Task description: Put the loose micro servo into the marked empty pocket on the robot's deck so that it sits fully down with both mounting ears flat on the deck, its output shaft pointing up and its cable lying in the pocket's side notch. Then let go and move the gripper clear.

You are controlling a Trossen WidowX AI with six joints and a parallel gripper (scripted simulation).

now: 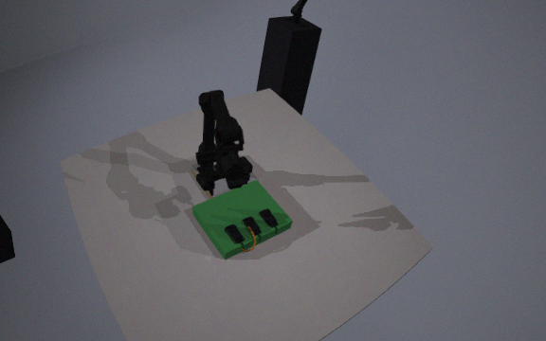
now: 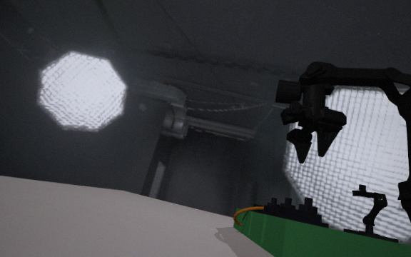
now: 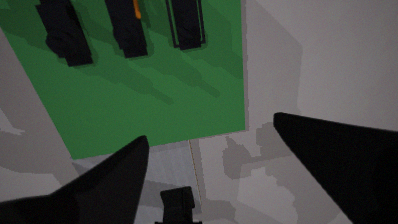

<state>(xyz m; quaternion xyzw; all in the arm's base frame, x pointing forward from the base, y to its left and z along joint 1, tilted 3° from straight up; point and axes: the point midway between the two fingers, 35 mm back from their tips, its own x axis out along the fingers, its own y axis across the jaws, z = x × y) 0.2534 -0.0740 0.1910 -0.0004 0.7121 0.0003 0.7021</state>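
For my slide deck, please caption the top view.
Open black tool raised behind the green rectangular deck, where three black micro servos sit in a row.

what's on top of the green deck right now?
Three black servos stand in a row near one edge of the green deck, with an orange cable looping over that edge. How deep they sit can't be told. The open gripper holds nothing.
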